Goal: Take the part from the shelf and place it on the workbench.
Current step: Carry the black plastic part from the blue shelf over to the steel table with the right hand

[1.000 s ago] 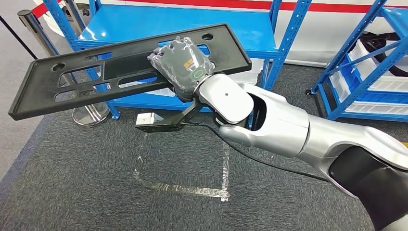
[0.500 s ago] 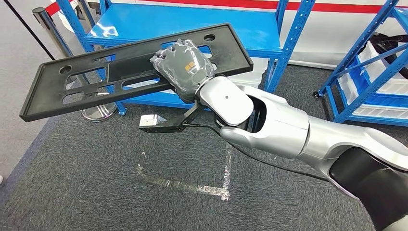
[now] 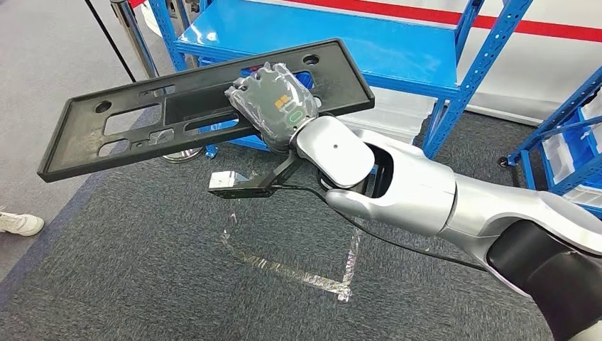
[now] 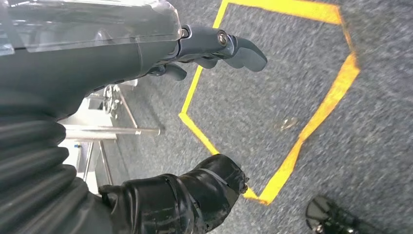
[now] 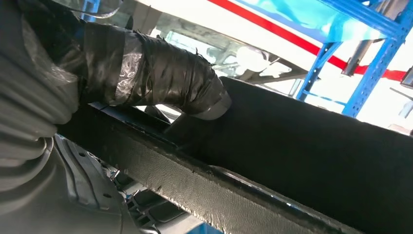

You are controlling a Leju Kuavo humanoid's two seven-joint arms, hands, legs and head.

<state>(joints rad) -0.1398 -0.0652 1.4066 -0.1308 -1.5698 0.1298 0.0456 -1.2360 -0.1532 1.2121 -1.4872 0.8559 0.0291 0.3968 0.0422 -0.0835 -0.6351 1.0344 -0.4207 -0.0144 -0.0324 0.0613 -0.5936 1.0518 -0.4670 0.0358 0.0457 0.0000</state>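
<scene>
A long flat black plastic part point(image 3: 142, 121) with several cut-outs hangs in the air in the head view, held level in front of the blue shelf point(image 3: 369, 50). My right hand point(image 3: 273, 103) grips it near its right half, from above. In the right wrist view the taped thumb point(image 5: 160, 73) presses on the part's dark underside point(image 5: 302, 146). My left hand point(image 4: 214, 112) hangs over grey carpet with its fingers point(image 4: 229, 46) and thumb apart, holding nothing.
Blue shelving racks point(image 3: 561, 121) stand behind and to the right. A stanchion base point(image 3: 177, 153) sits under the part. Clear tape point(image 3: 298, 266) marks a square on the grey carpet. A person's white shoe point(image 3: 20, 224) is at the left edge. Yellow floor tape point(image 4: 311, 126) lies below my left hand.
The whole view has swung: the shelf and floor tape shifted right and a shoe entered at left. My right hand keeps the same grip on the part.
</scene>
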